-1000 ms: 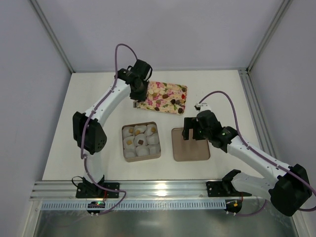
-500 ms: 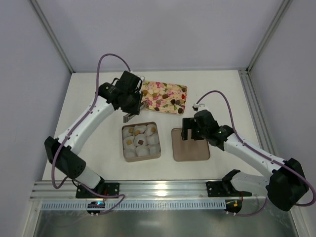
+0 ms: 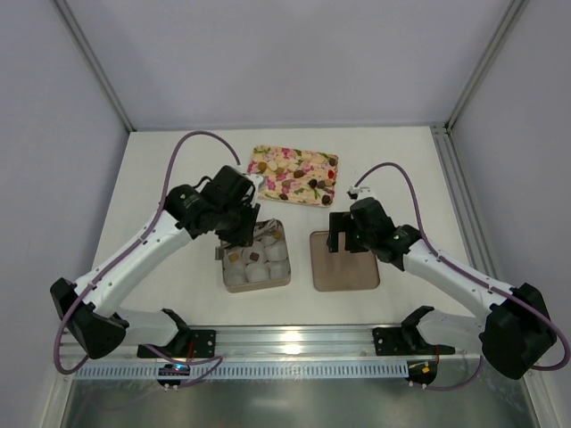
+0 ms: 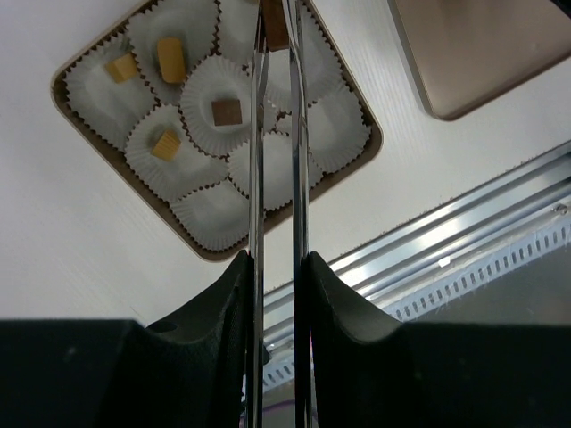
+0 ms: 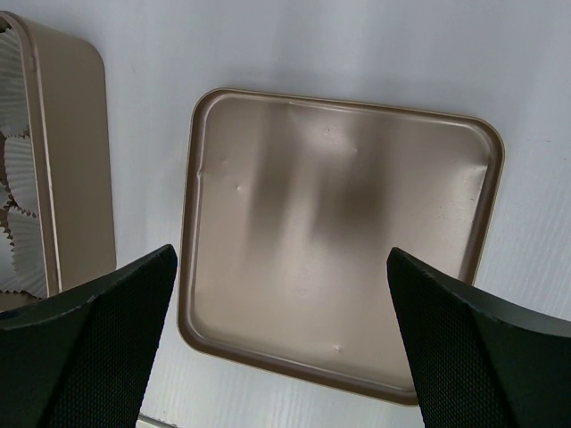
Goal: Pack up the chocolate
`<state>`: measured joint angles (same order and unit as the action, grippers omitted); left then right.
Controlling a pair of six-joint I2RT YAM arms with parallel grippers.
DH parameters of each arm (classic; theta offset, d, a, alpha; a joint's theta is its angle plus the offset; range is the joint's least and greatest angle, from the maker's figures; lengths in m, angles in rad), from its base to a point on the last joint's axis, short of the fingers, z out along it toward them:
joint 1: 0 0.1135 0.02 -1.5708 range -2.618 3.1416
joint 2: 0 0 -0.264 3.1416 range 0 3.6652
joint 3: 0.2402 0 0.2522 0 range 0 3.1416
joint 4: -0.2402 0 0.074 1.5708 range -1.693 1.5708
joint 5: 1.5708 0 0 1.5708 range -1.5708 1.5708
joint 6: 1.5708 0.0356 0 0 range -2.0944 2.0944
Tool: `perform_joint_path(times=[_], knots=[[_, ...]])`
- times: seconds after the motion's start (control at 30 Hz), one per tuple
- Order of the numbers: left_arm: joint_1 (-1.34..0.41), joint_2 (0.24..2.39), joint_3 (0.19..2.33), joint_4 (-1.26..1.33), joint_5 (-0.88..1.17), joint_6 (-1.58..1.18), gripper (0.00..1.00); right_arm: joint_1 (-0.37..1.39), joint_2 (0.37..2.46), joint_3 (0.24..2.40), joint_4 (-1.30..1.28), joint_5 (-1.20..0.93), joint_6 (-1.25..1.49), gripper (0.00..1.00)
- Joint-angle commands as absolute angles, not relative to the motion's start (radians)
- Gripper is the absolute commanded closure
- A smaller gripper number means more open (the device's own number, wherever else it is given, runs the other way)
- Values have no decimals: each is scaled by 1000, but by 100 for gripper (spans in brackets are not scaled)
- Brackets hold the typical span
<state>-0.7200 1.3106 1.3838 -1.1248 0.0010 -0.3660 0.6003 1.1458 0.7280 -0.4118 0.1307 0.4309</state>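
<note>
overhead and both close wrist views share the box (image 3: 257,287).

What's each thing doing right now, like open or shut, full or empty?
Box: open.
Lid: off, lying beside the box.
Paper cups: five hold chocolates, the others look empty.
Floral tray: lying flat; pattern hides its contents.
Left gripper: shut on tongs pinching a dark piece.
Right gripper: open, empty, above the lid.
</note>
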Motion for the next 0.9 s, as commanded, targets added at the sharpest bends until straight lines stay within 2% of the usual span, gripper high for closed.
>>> perform_joint_path(times=[0.0, 0.23, 0.7, 0.87], knots=[[-764, 1253, 1344, -1126, 15, -403, 75, 598, 1149, 752, -377, 133, 449, 0], [-805, 1256, 1270, -1085, 15, -455, 74, 598, 1149, 747, -379, 133, 445, 0], [-847, 1335, 1261, -1045, -32, -488, 73, 597, 1146, 736, -373, 137, 442, 0], [-848, 1338, 1258, -1037, -44, -491, 68, 597, 1147, 733, -368, 133, 436, 0]])
